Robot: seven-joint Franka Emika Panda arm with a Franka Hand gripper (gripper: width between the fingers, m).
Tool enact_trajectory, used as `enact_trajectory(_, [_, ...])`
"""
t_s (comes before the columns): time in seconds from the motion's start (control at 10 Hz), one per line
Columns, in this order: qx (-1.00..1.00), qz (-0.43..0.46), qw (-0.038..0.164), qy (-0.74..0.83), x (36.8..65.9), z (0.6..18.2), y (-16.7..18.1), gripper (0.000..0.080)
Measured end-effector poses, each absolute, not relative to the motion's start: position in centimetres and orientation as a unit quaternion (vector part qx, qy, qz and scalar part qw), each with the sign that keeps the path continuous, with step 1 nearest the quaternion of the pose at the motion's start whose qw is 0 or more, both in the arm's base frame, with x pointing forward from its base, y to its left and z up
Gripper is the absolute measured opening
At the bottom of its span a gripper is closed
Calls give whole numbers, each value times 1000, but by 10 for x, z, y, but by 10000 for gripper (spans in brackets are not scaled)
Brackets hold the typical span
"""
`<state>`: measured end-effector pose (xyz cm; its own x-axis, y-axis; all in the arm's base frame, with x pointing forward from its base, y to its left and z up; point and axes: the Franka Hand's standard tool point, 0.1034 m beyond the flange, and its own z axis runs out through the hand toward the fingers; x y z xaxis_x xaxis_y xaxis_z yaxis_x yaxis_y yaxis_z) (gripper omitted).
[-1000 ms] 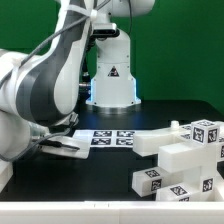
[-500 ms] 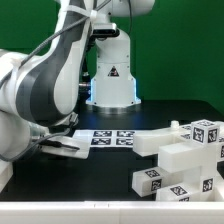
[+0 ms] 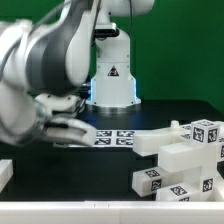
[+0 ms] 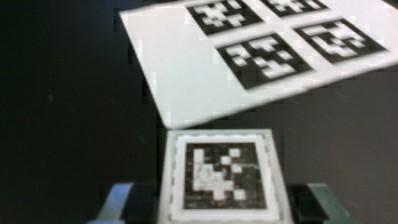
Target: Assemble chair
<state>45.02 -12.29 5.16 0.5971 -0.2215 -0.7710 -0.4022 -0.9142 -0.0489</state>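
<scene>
The gripper [image 4: 217, 205] is clamped on a tagged white chair part [image 4: 221, 176]; the marker board [image 4: 214, 70] lies at its 12 o'clock on the dark surface [image 4: 63, 110].

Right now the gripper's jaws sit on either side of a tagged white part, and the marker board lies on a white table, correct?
Not quite: the table is black, as the wrist view shows. The gripper does straddle a tagged white part, and the marker board lies flat beyond it.
</scene>
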Motion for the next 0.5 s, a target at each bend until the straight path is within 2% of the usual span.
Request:
enact_trajectory(0.2, [-921, 338, 101, 167, 484, 102, -104, 281])
enact_trajectory(0.3, [-941, 284, 93, 156, 502, 117, -97, 281])
enact_trajectory(0.4, [-959, 230, 89, 136, 505, 114, -96, 281])
enact_trajectory(0.5, [-967, 200, 83, 136, 490, 100, -102, 281])
